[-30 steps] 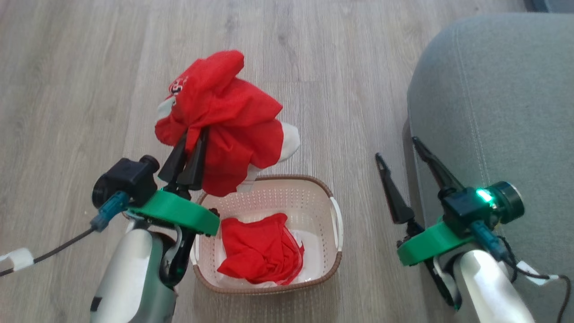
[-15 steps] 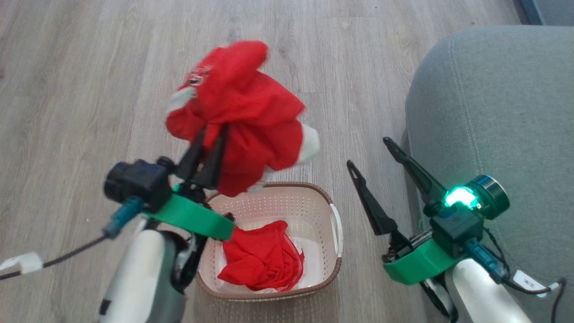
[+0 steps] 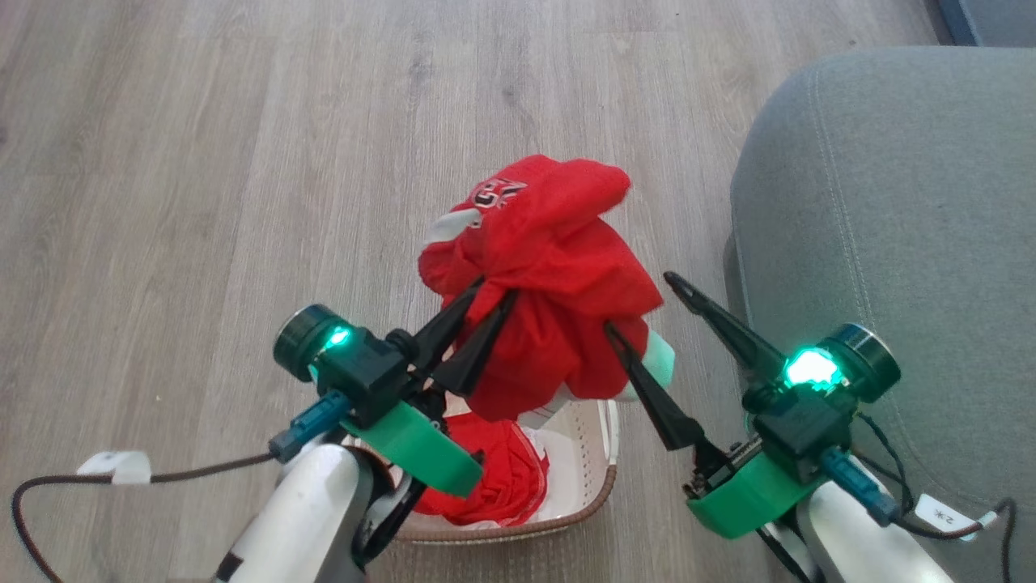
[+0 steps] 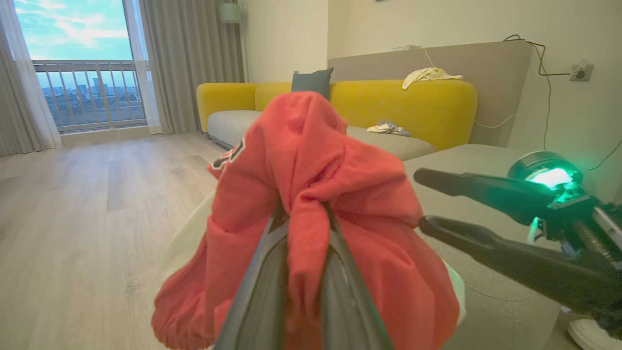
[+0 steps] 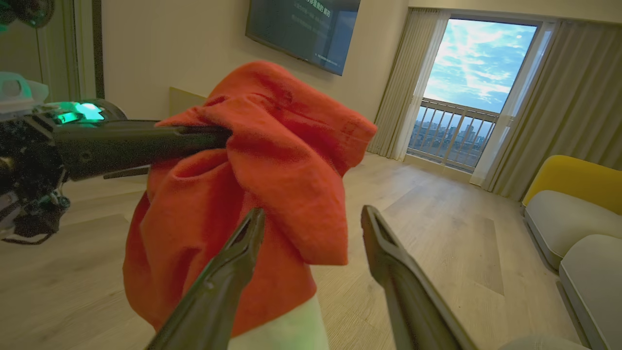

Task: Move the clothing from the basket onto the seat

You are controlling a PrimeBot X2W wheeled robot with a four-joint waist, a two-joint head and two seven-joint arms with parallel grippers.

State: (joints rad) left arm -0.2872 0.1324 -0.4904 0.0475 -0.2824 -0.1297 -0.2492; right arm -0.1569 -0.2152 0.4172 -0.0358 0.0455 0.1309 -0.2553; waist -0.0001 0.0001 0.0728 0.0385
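Note:
My left gripper [image 3: 486, 295] is shut on a bunched red garment [image 3: 558, 267] with white trim and a dark logo, holding it in the air above the basket [image 3: 603, 474]. A second red garment [image 3: 498, 478] lies inside the basket. To the right, my right gripper [image 3: 641, 304] stands open, its near finger against the hanging cloth's side. The grey seat [image 3: 890, 227] fills the right. In the left wrist view the garment [image 4: 340, 189] drapes over my left gripper [image 4: 303, 216], with the right gripper [image 4: 420, 199] beside it. The right wrist view has the garment [image 5: 272, 160] ahead of the right gripper [image 5: 313, 213].
Wood floor [image 3: 202, 162] stretches to the left and far side. A dark cable with a white tag [image 3: 113, 465] trails at the lower left. A yellow sofa [image 4: 413, 102] stands far off, a wall screen [image 5: 301, 29] hangs opposite.
My left gripper has swung the red garment to the right, from left of the basket to above it, close to the right gripper. The right gripper has shifted slightly left and stayed open.

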